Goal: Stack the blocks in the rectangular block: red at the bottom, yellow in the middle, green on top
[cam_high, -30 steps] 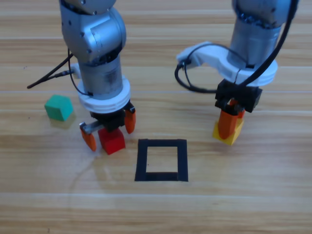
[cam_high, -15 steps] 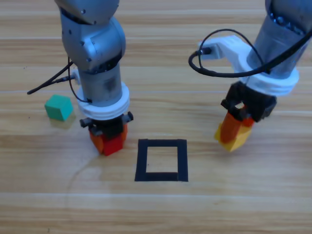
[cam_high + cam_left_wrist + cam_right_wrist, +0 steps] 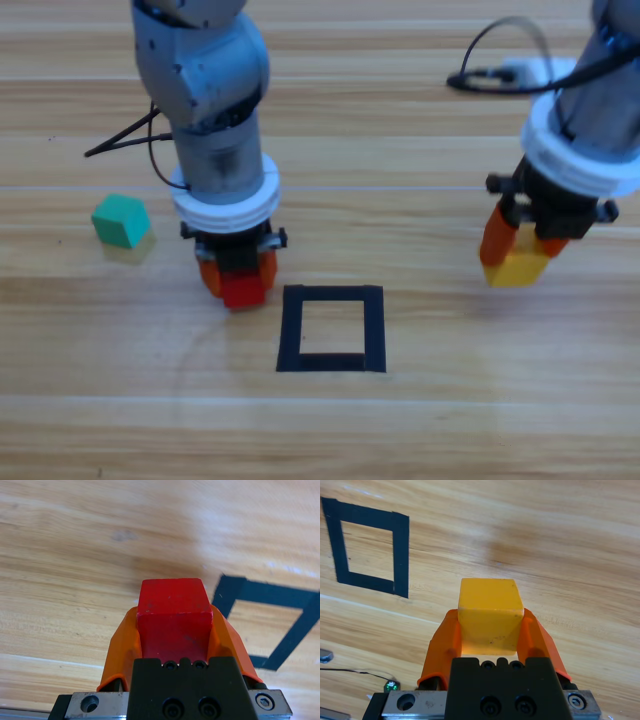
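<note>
Red cube (image 3: 243,289): pinched in our left hand (image 3: 238,274), just beside the tape square (image 3: 331,328).
Placing: we judge it should be set down centred and flat inside the outline.
Yellow cube (image 3: 517,267): pinched in our right hand (image 3: 523,240), well clear.
Green cube (image 3: 121,220): on the table (image 3: 420,430), beyond our left hand.

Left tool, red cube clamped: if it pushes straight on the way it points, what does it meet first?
Likely bare table, just short of the tape square; the left tool holds the red cube, and nothing else shows ahead.

Matt cubes, smooth wooden table (image 3: 420,430)
</note>
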You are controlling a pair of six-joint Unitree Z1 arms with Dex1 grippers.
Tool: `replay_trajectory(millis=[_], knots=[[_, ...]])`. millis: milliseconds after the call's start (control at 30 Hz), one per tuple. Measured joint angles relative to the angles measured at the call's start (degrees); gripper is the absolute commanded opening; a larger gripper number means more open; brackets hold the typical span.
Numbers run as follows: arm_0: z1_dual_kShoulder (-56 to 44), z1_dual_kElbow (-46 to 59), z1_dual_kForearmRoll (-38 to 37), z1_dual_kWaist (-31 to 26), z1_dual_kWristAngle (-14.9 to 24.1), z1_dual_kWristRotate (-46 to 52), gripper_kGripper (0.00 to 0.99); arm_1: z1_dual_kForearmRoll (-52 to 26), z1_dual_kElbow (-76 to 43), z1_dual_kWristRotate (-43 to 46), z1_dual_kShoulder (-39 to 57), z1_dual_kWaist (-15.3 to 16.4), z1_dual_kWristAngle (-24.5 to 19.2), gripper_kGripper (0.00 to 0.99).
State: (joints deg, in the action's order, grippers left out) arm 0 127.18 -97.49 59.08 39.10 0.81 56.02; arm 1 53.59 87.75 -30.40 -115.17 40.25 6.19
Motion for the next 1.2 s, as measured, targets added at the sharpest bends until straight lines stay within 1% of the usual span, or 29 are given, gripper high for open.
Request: replay_trajectory(millis=[133, 333, 433, 567, 967, 1200], knots=[[0.0, -0.5, 0.8, 3.0, 0.0, -3.4, 0.075, -0.6, -0.5, 0.1, 2.7, 0.0, 0.1, 0.000], [-0.1, -0.7, 0.9, 7.2, -0.4, -5.8, 0.075, -0.7, -2.7, -0.3, 3.9, 0.0, 0.6, 0.000], [-0.2, -1.2, 0.9, 8.8, -0.4, -6.7, 0.075, -0.7, -2.8, -1.4, 4.0, 0.0, 0.0, 0.000], [-0.2, -2.4, 0.9, 9.6, -0.4, -6.6, 0.075, -0.7, -2.8, -1.8, 4.0, 0.0, -1.7, 0.000], [-0.2, -2.9, 0.9, 9.8, -0.3, -1.0, 0.078, -0.7, -2.9, -2.0, 4.0, 0.0, -2.3, 0.000], [-0.1, -4.0, 0.9, 10.3, -0.3, -0.1, 0.078, -0.7, -2.9, -2.5, 4.0, 0.0, -2.3, 0.000]])
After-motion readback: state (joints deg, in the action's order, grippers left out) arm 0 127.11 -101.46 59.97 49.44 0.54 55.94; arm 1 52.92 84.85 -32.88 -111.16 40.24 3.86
